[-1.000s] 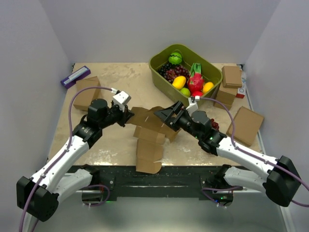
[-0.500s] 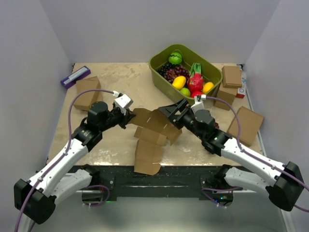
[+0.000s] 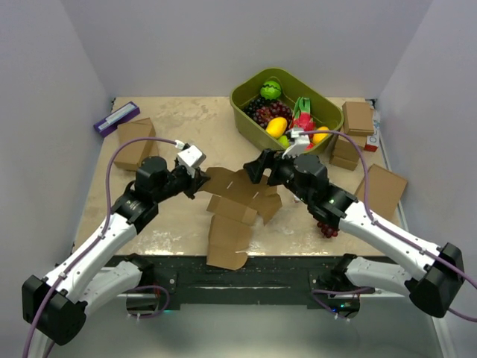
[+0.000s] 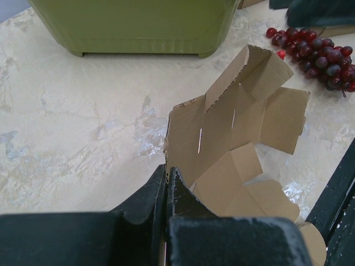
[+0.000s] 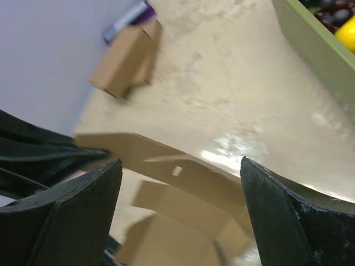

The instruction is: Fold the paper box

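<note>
Right arm has shifted up and back since the earlier frame; right claw (image 3: 261, 165) now sits over the far-right corner of the paper box (image 3: 237, 200), closer to the green bin (image 3: 246, 101). Left arm is barely changed. The box sheet has barely moved, with its near end still at the worktop (image 3: 171, 216) edge.

Left claw (image 4: 167, 178) is clamped tight on the left edge of the paper box, the cardboard sandwiched between both fingers, and that edge is lifted off the worktop. Right claw is spread wide and grips nothing; in the wrist view the sheet shows between and below its fingers (image 5: 72, 213). Can't tell whether it touches the cardboard.

Paper box is mid-worktop between the two claws, unfolded and partly creased. One far flap (image 4: 249, 66) stands up and curls over, and slits are visible in the main panel. The near flap hangs past the front edge of the worktop.

Green bin is at the far right, with fruit inside. A bunch of dark red grapes (image 4: 316, 50) lies on the worktop just right of the box, beside the right forearm. A small brown box (image 3: 134, 142) is at far left, with a purple item (image 3: 115, 118) behind it. Stacked brown boxes (image 3: 356, 119) are at far right, with a larger flat brown box (image 3: 381, 192) near the right edge.
</note>
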Robot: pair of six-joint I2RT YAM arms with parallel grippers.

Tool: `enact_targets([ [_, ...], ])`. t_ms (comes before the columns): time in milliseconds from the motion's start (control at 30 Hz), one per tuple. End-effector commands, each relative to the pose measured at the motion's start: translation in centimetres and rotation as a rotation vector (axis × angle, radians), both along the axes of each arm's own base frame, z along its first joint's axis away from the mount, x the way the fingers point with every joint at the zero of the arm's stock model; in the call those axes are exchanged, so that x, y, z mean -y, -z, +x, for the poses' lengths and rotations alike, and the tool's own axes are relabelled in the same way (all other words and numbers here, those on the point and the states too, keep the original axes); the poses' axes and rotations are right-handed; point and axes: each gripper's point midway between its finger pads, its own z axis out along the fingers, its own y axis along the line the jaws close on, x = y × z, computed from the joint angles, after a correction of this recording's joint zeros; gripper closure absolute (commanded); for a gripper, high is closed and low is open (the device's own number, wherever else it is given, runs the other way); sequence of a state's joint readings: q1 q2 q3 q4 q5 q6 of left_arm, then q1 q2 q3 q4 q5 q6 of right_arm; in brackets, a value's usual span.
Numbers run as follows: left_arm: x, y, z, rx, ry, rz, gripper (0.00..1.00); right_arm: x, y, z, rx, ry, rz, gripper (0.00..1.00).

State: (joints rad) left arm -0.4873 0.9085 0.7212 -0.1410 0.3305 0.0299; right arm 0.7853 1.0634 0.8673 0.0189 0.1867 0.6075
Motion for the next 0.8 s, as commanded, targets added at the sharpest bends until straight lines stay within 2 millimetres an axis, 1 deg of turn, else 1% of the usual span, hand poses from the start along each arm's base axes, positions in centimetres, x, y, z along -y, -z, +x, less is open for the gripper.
enact_targets([
  [0, 1.1, -1.1, -0.1, 0.037, 0.058, -0.033, 1.0, 1.0, 1.0, -0.3, 0.138, -0.1, -0.278, 0.09],
  [133, 1.3, -0.7, -0.1, 0.019, 0.071, -0.026, 1.0, 1.1, 2.6, -0.7, 0.186, -0.179, -0.4, 0.09],
  [200, 1.4, -0.5, -0.2, 0.013, 0.08, -0.023, 1.0, 1.0, 3.5, -1.0, 0.185, -0.215, -0.428, 0.09],
  [333, 1.6, -0.5, -0.4, 0.008, 0.102, -0.031, 1.0, 0.7, 5.3, -1.0, 0.195, -0.27, -0.497, 0.09],
  [367, 1.8, -0.7, -0.5, 0.014, 0.116, -0.039, 1.0, 0.7, 6.3, -0.9, 0.178, -0.278, -0.524, 0.09],
  [433, 1.9, -0.7, -0.6, 0.015, 0.131, -0.046, 1.0, 0.9, 7.0, -0.4, 0.173, -0.272, -0.567, 0.09],
  [467, 2.1, -0.7, -0.8, 0.016, 0.144, -0.05, 1.0, 0.9, 7.8, -0.3, 0.149, -0.285, -0.597, 0.09],
  [567, 2.1, -0.7, -0.7, 0.015, 0.146, -0.052, 1.0, 0.9, 8.6, 0.0, 0.141, -0.301, -0.654, 0.11],
  [600, 2.1, -0.7, -0.7, 0.015, 0.146, -0.052, 1.0, 1.0, 9.1, 0.2, 0.133, -0.304, -0.673, 0.11],
  [700, 1.9, -0.5, -0.5, 0.014, 0.132, -0.055, 1.0, 0.8, 9.2, 0.2, 0.132, -0.312, -0.673, 0.25],
  [733, 1.9, -0.4, -0.4, 0.01, 0.127, -0.053, 1.0, 0.7, 9.3, 0.1, 0.129, -0.321, -0.674, 0.33],
  [767, 1.8, -0.2, -0.2, 0.005, 0.116, -0.049, 1.0, 0.7, 9.2, 0.1, 0.132, -0.32, -0.672, 0.37],
])
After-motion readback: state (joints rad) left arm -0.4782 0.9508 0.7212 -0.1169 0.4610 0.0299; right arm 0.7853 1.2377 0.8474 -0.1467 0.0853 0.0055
